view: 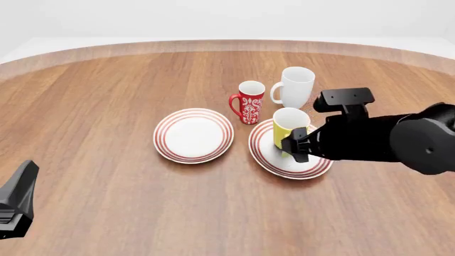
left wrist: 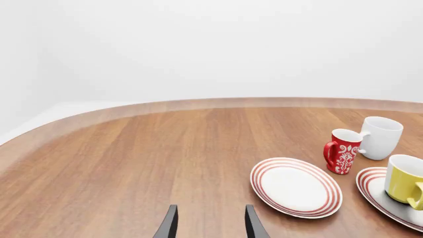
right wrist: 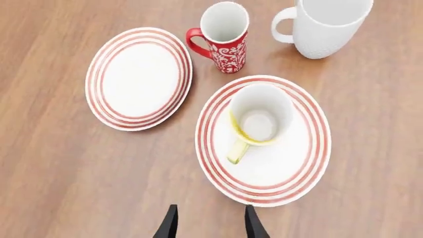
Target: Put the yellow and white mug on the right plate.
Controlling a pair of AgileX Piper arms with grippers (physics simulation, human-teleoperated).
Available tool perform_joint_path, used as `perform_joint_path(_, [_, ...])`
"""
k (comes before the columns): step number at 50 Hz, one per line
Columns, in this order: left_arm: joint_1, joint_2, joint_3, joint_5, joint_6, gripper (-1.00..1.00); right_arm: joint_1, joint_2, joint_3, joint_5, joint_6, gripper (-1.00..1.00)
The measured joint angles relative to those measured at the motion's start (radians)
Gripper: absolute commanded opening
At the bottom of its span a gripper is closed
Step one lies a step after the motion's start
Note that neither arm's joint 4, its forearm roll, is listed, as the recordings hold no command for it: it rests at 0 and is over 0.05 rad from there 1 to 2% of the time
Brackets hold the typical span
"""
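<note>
The yellow and white mug stands upright on the right plate, a white plate with red rings. From above in the right wrist view the mug sits near the middle of that plate, its handle pointing toward my right gripper. My right gripper is open and empty, just in front of the mug and above the plate's near part; its fingers stand apart in its own view. My left gripper is open and empty at the near left, far from the mug.
The left plate lies empty beside the right one. A red white-patterned mug and a taller white mug stand just behind the plates. The table's curved far edge runs across the back.
</note>
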Motion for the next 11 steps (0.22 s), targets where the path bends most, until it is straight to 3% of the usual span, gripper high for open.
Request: perform_joint_path(11, [0.000,0.000,0.000,0.000,0.000,1.00,0.057,-0.093,0.005,0.036,0.017,1.00])
